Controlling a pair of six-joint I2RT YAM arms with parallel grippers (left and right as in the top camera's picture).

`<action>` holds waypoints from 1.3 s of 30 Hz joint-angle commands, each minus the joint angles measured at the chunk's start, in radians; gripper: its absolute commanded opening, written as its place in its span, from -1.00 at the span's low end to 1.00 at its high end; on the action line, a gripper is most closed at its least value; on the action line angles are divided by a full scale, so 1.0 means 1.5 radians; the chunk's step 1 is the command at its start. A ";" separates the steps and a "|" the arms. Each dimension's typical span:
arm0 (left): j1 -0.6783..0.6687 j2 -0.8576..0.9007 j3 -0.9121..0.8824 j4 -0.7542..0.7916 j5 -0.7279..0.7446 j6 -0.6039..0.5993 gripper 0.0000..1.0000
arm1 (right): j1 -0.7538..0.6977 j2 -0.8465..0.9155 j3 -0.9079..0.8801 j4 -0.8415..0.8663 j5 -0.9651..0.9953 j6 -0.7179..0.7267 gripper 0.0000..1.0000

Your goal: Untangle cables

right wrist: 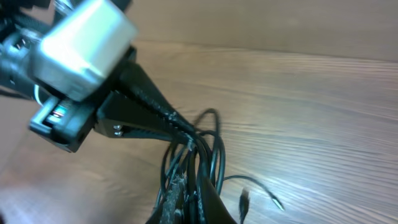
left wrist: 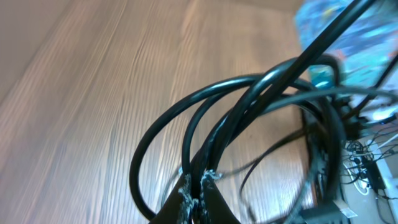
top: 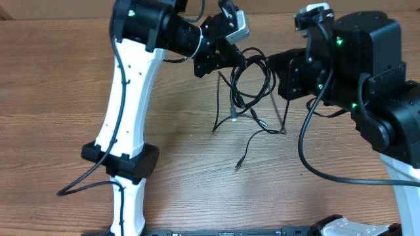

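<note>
On the left of the overhead view the table (top: 52,98) is bare wood from its left border inward to the left arm (top: 125,111), which gives wide free room on that side. The left arm rises from the near edge as a white column, and its own thick black lead (top: 85,183) trails on the wood just to the left of its base. At the top of the frame the arm turns to the right, close to the table's far edge. The left gripper (top: 237,60) has its fingers pressed together on the cables (top: 252,82); the left wrist view shows the tips pinching black strands at the root of several overlapping loops. The cables hang as a small looped bundle between the two grippers, in the middle of the table toward the far side. Loose strands drop from the bundle toward the wood, and their plug ends (top: 239,165) hang spread apart below it. The strip of table in front of these ends, toward the near edge, is open. Just to the right of the bundle, the right gripper (top: 279,78) is also closed on the cables, with its fingertips clamped on strands directly under the left gripper's tips in the right wrist view. The two grippers stand near each other with little room between them. The right arm (top: 374,78) fills the right border, and its thick lead (top: 308,151) loops down beside the strands.
</note>
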 commanded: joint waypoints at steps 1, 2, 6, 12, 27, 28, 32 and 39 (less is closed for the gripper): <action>0.019 0.001 0.006 -0.004 -0.088 -0.061 -0.92 | -0.049 -0.007 0.017 0.009 0.059 -0.001 -0.93; 0.027 -0.007 0.006 -0.004 -0.089 -0.062 -0.92 | -0.063 -0.007 0.017 0.009 0.059 -0.001 -0.93; 0.072 -0.043 0.006 -0.004 -0.109 -0.088 -0.92 | -0.140 -0.007 0.017 0.011 0.056 -0.002 -0.93; 0.147 -0.076 0.006 -0.004 -0.187 -0.176 -0.92 | -0.233 -0.005 0.017 0.020 0.057 -0.001 -0.93; 0.396 -0.228 0.006 -0.004 -0.201 -0.251 -0.92 | -0.530 0.079 0.017 0.087 -0.121 -0.001 -0.93; 0.418 -0.238 0.006 -0.004 -0.201 -0.257 -0.92 | -0.545 0.082 0.017 0.089 -0.134 -0.001 -0.93; 0.507 -0.268 0.006 -0.004 -0.201 -0.289 -0.92 | -0.582 0.091 0.017 0.111 -0.136 -0.001 -0.93; 0.631 -0.300 0.006 -0.004 -0.199 -0.370 -0.92 | -0.632 0.093 0.017 0.206 -0.136 0.049 -0.93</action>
